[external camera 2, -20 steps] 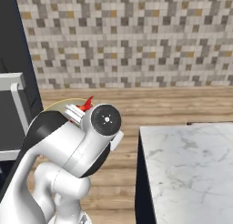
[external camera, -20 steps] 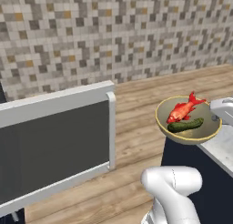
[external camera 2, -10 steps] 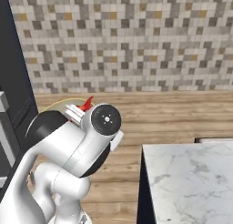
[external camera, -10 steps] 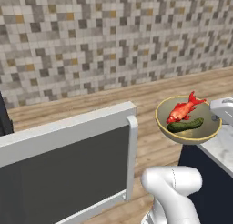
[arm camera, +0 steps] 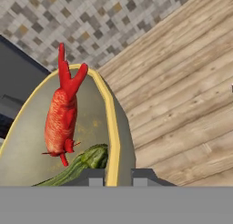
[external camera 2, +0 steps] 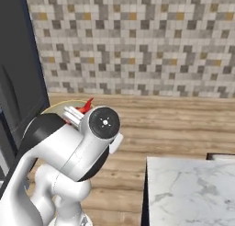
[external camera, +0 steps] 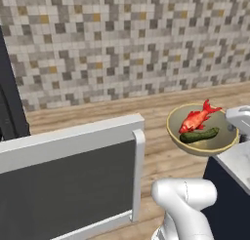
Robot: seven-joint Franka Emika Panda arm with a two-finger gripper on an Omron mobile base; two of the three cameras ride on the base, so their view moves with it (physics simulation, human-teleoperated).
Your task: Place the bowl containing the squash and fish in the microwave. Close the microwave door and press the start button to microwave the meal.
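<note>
between the tool's (arm camera: 115,176) tips — the bowl's (arm camera: 111,127) rim, gripped.

Mosaic-tiled wall (external camera: 122,44), wooden floor (external camera 2: 174,124)

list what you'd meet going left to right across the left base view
microwave door → its vertical handle → bowl holding the fish and the squash → tool at the bowl's right rim
</note>
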